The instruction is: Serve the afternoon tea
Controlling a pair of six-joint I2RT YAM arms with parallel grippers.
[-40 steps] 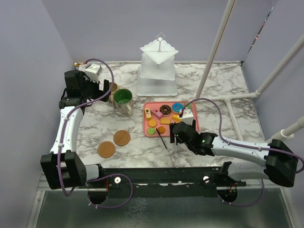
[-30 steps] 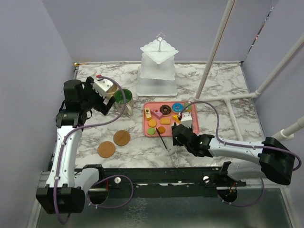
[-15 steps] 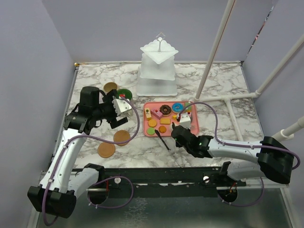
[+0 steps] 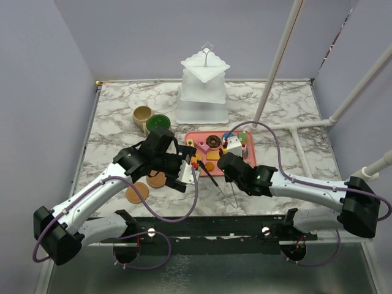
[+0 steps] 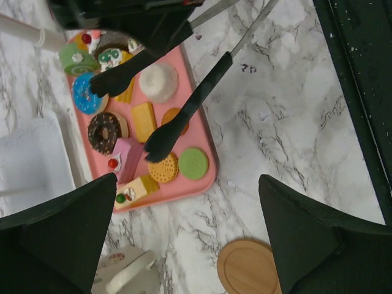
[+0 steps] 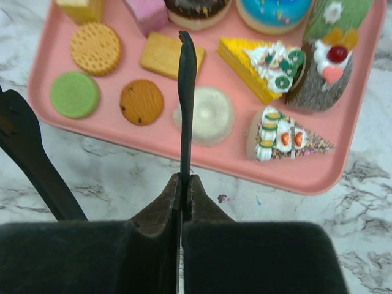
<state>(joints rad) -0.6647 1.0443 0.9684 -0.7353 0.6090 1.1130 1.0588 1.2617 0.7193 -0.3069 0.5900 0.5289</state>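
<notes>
Toy pastries lay on the pink tray at mid-bench, with the right gripper clamped on a thin black tong.

The tong reached forward over the tray's near rim, its tip past the cream macaron and just short of the chocolate donut. The tong's other arm lay at an angle to its left in the right wrist view. The left gripper hovered just left of the tray with its fingers spread wide and nothing between them. One wooden coaster lay below it, another farther left. The beige mug and green-inside mug stood touching, behind the left arm. The white three-tier stand stood behind the tray on the marble bench.
</notes>
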